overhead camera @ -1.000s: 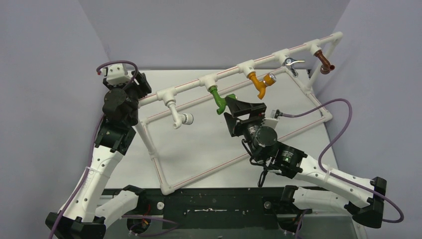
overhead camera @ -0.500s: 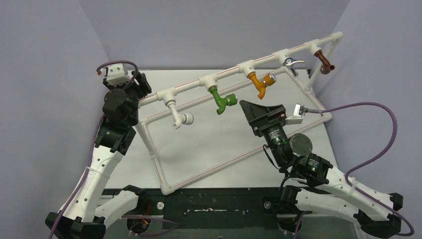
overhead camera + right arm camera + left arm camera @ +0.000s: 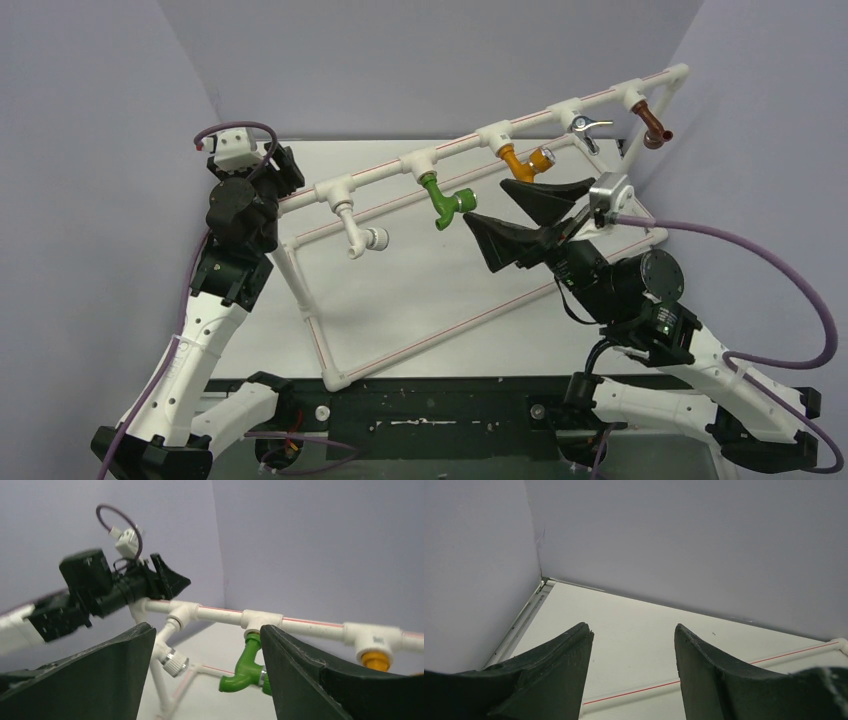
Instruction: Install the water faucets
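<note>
White pipe frame is the biggest thing we see, and the green tap hangs under a tee on its upper rail. The right gripper stands spread and empty, with the tap just ahead of its fingertips: glossy green, curved spout, green knob half hidden. The left gripper is likewise parted, gripping nothing, well apart from the tap.

The right tool has empty space between its parted jaws. Just ahead of its tips hangs the green tap from the upper pipe. Farther ahead is the white tap, with an open gap between the two. The orange-yellow tap crowds its far finger. A lower frame pipe crosses beneath. Ahead of the left tool, past a frame pipe, lies bare table up to the walls.
</note>
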